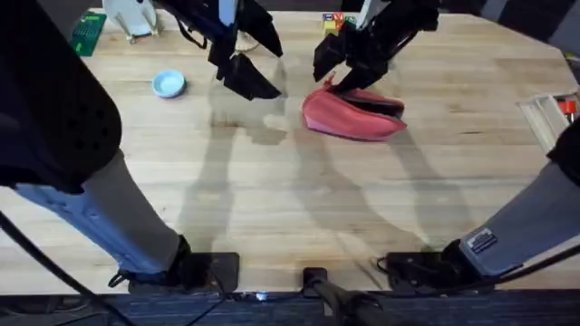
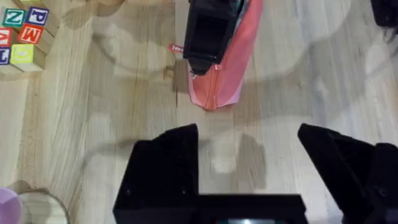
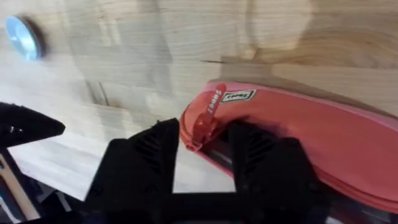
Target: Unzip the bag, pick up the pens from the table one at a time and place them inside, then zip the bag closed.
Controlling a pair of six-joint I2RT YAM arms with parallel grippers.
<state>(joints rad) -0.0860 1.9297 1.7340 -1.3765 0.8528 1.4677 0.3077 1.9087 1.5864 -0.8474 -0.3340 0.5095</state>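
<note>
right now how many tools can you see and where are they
2. The left tool hangs open over the table, apart from the bag. The right tool is at the bag's zipper end, open, with the pink pull tab between its fingers.

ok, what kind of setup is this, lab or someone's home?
Most likely a robot lab bench: a butcher-block table with two arms mounted at its near edge, and practice props laid out, namely a pink pencil pouch, alphabet blocks and a small blue dish.

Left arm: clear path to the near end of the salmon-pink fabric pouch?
Probably yes. The left gripper hangs open over bare wooden table, nothing between it and the salmon-pink fabric pouch; the right gripper sits at the pull tab.
</note>
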